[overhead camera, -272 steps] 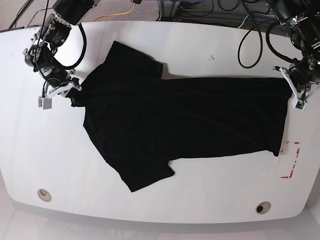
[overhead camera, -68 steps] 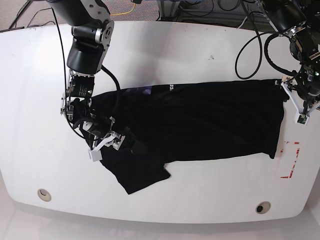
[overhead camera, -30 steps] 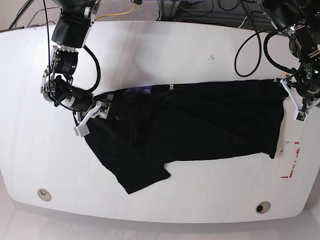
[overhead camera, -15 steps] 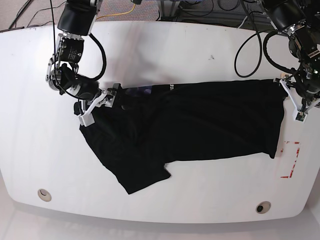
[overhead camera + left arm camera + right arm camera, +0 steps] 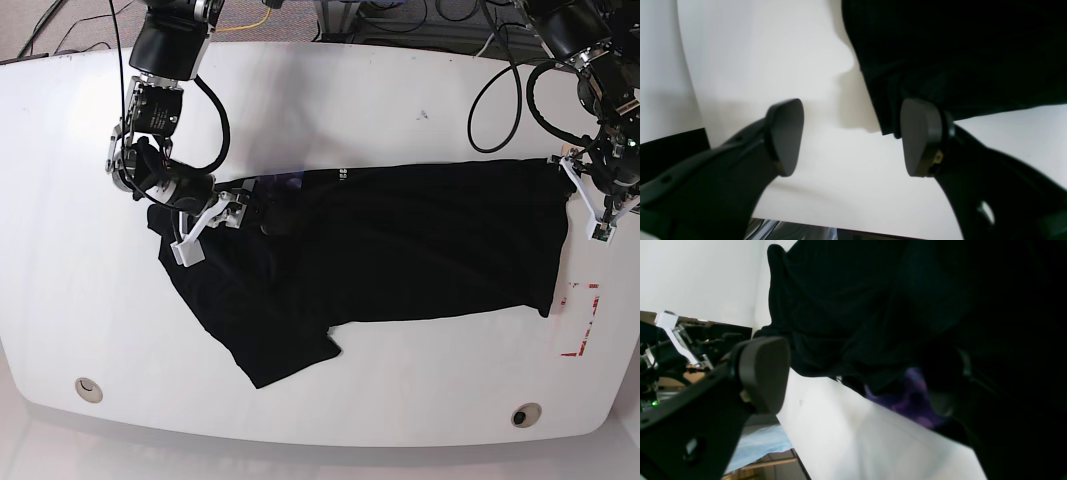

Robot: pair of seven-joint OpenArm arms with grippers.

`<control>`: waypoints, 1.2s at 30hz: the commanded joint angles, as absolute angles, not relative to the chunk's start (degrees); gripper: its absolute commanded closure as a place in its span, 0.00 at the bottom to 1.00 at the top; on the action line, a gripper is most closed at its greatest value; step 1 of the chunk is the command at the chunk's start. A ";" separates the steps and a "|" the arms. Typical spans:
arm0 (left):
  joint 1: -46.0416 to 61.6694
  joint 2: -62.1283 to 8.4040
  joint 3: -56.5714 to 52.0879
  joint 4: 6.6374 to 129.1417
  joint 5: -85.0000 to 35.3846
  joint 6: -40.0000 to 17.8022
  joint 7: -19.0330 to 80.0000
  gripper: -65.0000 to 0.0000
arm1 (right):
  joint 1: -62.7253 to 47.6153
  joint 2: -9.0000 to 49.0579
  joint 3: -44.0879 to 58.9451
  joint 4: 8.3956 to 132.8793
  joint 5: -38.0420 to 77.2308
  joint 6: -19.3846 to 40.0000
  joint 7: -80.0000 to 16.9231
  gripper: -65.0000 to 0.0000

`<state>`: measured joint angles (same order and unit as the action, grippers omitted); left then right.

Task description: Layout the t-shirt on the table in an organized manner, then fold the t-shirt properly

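Shifted down-right since prev frame: right gripper [image 5: 213, 222], jaws apart, nothing clamped, over folded shoulder. T-shirt [image 5: 400, 245] mid-frame on table [image 5: 330, 100], long axis left-right. Left gripper [image 5: 590, 200] apart at hem corner, frame right. Lower sleeve nearer right arm.

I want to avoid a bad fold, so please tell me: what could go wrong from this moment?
1. The right gripper hangs open over the t-shirt; one finger is clear, the other is lost against dark cloth and might snag it.
2. The lower sleeve sticks out unfolded, so the fold may end uneven.
3. The left gripper is open at the hem corner, holding nothing; the hem could shift.
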<state>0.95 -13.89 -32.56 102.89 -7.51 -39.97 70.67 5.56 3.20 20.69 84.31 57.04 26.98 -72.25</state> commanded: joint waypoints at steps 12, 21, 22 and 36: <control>0.13 -14.81 -32.84 103.69 -7.78 -40.00 69.85 0.34 | 8.13 2.95 19.21 79.52 58.42 27.21 -69.14 0.08; 0.13 -14.81 -32.84 103.69 -7.78 -40.00 69.85 0.34 | 9.98 2.42 19.21 79.60 53.05 27.21 -69.14 0.46; 0.13 -14.81 -32.84 103.69 -7.78 -40.00 69.85 0.34 | 10.24 2.33 19.21 79.60 52.79 27.21 -69.14 0.57; 0.13 -14.81 -32.84 103.60 -7.78 -40.00 69.85 0.34 | 16.66 0.66 19.21 78.99 52.53 27.21 -69.14 1.00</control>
<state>0.95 -13.85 -32.62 102.89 -7.55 -39.97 70.65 14.13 0.80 19.14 78.48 50.98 26.98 -70.13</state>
